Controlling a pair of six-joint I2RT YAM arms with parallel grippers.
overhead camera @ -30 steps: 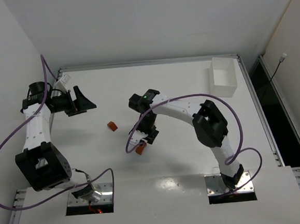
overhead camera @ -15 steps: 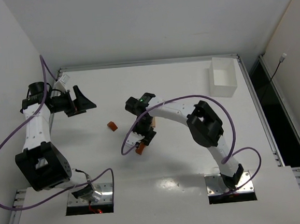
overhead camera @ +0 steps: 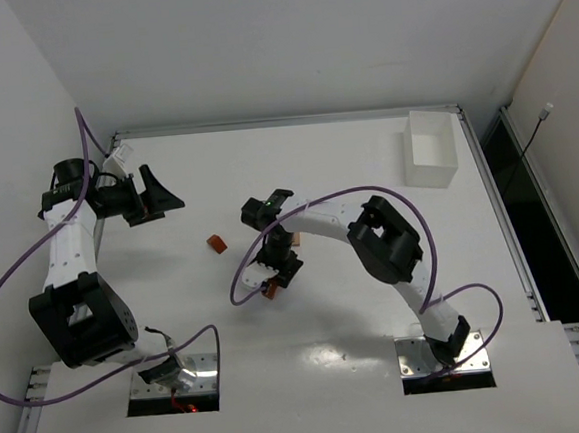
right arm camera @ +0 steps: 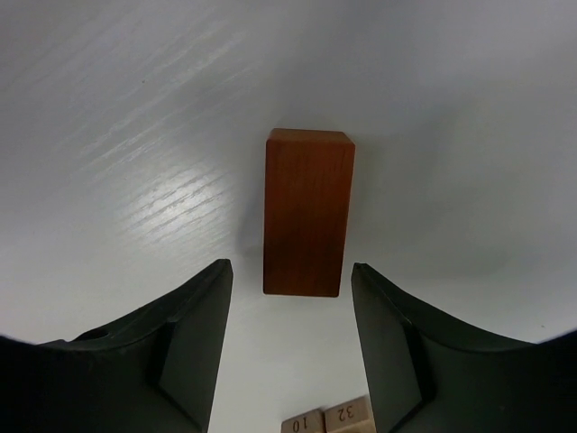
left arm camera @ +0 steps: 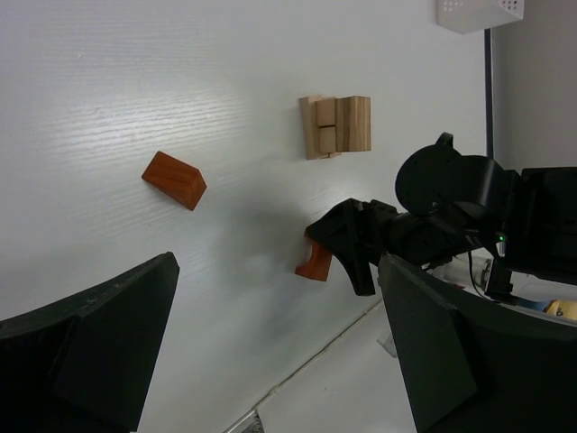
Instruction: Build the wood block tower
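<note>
A reddish-brown rectangular wood block (right arm camera: 306,212) lies flat on the white table, its near end just between the tips of my right gripper (right arm camera: 291,280). The jaws are open, with a gap on each side of the block. From above, that gripper (overhead camera: 272,271) points down over the same block (overhead camera: 270,289). A small orange wedge (overhead camera: 216,243) lies alone to its left. A cluster of pale tan blocks (left arm camera: 335,126) sits behind the right gripper; two numbered tan blocks (right arm camera: 329,419) show under the right wrist. My left gripper (overhead camera: 158,199) hangs wide open and empty at the far left.
A white rectangular box (overhead camera: 431,147) stands at the table's back right corner. The right arm's purple cable (overhead camera: 236,281) loops down beside the reddish block. The table's raised rim (overhead camera: 282,122) runs along the back.
The right arm's wrist has come down lower over the reddish block, which has not moved. The left gripper's jaws have spread slightly wider.
</note>
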